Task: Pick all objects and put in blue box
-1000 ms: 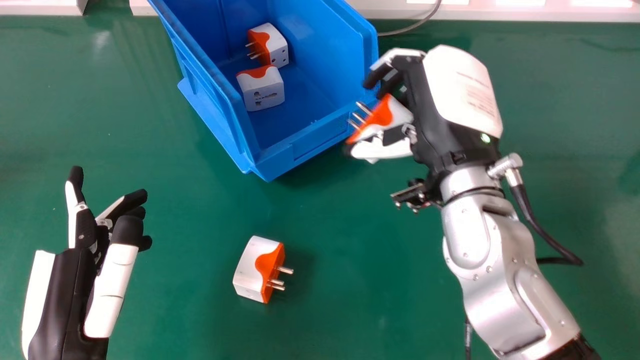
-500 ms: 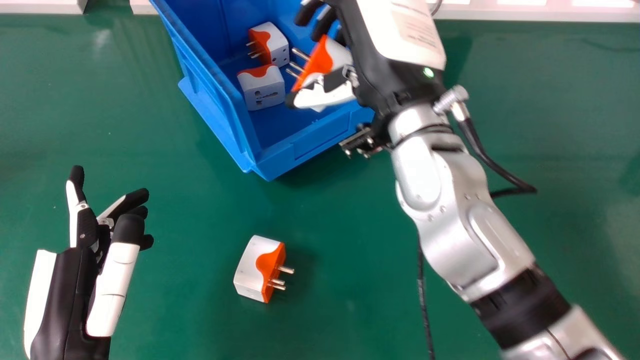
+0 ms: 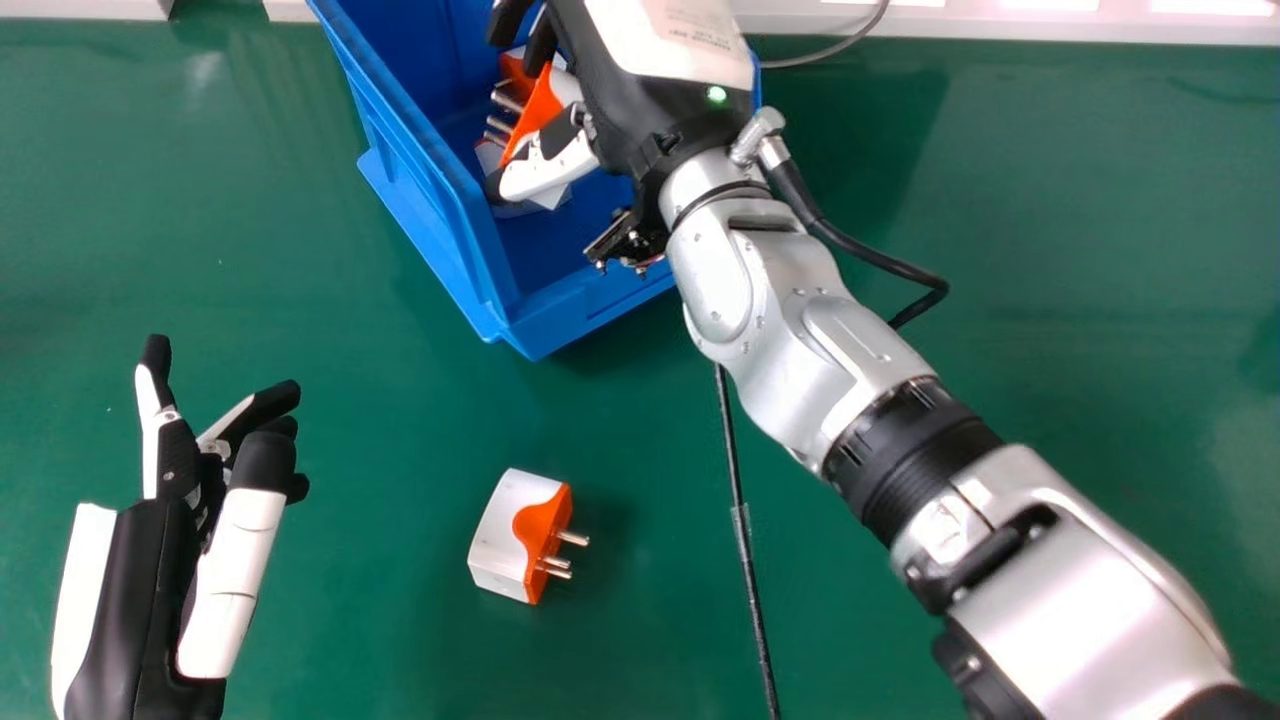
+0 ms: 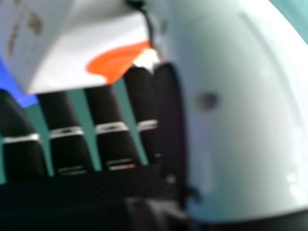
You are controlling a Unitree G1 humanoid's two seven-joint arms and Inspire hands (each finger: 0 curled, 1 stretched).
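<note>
My right hand [image 3: 640, 110] is over the blue box [image 3: 452, 215], its thumb and fingers holding a white and orange plug adapter [image 3: 538, 112] with metal pins. The same adapter [image 4: 91, 48] lies against the fingers of my right hand [image 4: 108, 108] in the right hand view. Two adapters inside the box are partly hidden behind the held one. Another adapter [image 3: 510, 535] rests on the green table, pins pointing right. To its left, my left hand [image 3: 190, 490] stays open and holds nothing.
The green table [image 3: 350, 600] spreads around the box. A black cable hangs from the right arm down to the front edge. Behind the box, a grey cable [image 3: 830, 48] runs beside a pale ledge [image 3: 1050, 22].
My right hand has moved left with the adapter, from beside the box's right wall to over its inside. The left hand and the adapter on the table have stayed nearly still.
</note>
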